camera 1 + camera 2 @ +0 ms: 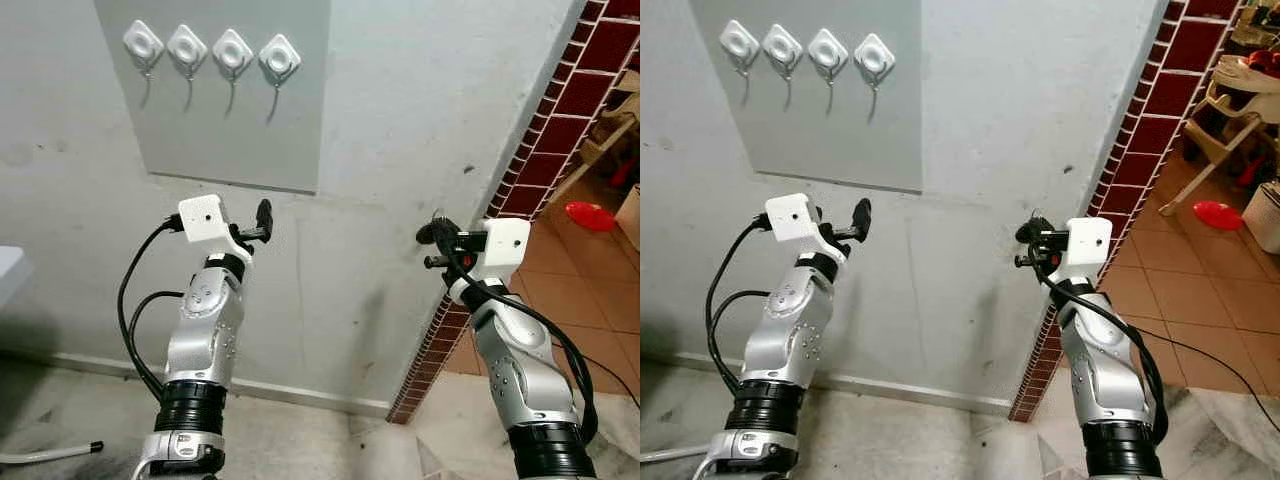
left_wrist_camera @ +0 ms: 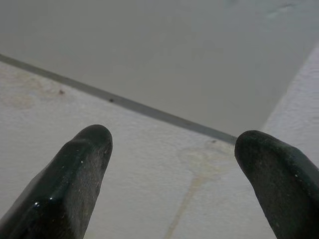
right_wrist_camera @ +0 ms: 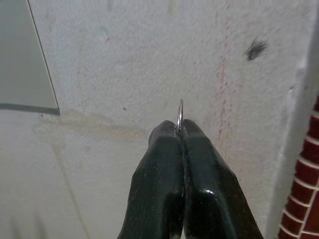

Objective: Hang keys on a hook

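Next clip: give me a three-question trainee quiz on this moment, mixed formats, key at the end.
1. How many hooks are on the grey panel?
2. True or false: the left tool is shut on a key ring.
3. Which describes the right tool? A) open, holding nothing B) shut on a thin metal ring C) touching a hook

Key:
1. Four, all bare.
2. False; its fingers are apart with bare wall between them.
3. B; it is below and to the right of the panel, near the brick edging.

four hooks (image 1: pixel 211 52) on wall panel (image 1: pixel 240 130) above arms
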### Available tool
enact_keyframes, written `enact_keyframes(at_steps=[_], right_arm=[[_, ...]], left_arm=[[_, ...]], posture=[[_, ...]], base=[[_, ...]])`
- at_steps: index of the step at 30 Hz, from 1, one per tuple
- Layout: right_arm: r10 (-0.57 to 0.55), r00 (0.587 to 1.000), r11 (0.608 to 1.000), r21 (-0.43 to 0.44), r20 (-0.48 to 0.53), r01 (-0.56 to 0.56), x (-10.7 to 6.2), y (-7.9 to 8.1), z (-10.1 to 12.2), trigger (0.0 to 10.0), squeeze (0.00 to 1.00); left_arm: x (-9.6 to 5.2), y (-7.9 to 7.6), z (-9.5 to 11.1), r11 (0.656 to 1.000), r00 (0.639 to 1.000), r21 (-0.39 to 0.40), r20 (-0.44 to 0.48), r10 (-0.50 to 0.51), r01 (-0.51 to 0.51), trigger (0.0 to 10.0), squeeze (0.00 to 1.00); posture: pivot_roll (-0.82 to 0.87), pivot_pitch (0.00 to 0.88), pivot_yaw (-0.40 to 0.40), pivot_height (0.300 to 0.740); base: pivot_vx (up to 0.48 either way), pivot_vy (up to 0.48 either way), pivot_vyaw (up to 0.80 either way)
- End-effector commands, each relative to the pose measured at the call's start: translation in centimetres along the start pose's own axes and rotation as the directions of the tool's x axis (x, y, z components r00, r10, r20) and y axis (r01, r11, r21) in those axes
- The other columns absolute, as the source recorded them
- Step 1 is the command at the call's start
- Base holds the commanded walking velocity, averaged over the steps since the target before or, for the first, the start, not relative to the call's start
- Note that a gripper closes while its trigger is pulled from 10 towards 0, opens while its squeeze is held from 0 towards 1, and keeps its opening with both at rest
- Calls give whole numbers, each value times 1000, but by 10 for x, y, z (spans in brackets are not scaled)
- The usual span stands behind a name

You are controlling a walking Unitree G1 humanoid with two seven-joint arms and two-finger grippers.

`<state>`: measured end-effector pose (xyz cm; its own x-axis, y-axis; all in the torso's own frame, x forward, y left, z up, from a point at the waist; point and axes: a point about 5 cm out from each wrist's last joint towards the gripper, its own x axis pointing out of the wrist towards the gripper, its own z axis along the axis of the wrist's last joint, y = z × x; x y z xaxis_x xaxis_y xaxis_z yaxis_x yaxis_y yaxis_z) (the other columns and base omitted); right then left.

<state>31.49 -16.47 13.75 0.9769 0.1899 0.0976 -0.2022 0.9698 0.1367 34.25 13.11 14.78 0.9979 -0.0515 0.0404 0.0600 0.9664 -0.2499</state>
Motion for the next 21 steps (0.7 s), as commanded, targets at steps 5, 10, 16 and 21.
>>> enact_keyframes(at_steps=[5, 10, 16, 21], right_arm=[[2, 1000, 1000, 0, 22, -2, 2, 0, 7, 10000, 0], [6, 1000, 1000, 1, 22, -6, 2, 1, 8, 10000, 0], [7, 1000, 1000, 2, 20, -8, 2, 1, 7, 10000, 0], [9, 1000, 1000, 3, 20, -9, 1, 1, 7, 10000, 0]], left_arm=[[1, -1, 1, 1000, 1000, 3, -12, -1, 1, 10000, 0], [1, -1, 1, 1000, 1000, 2, -12, 1, -1, 10000, 0], [1, -1, 0, 1000, 1000, 2, -14, 0, 0, 10000, 0], [0, -1, 0, 1000, 1000, 1, -14, -1, 1, 10000, 0]], posture=[[-60, 0, -43, 740], [-59, 0, -43, 740], [-59, 0, -45, 740], [-59, 0, -46, 740]], base=[[0, 472, 0], [0, 472, 0], [0, 472, 0], [0, 474, 0]])
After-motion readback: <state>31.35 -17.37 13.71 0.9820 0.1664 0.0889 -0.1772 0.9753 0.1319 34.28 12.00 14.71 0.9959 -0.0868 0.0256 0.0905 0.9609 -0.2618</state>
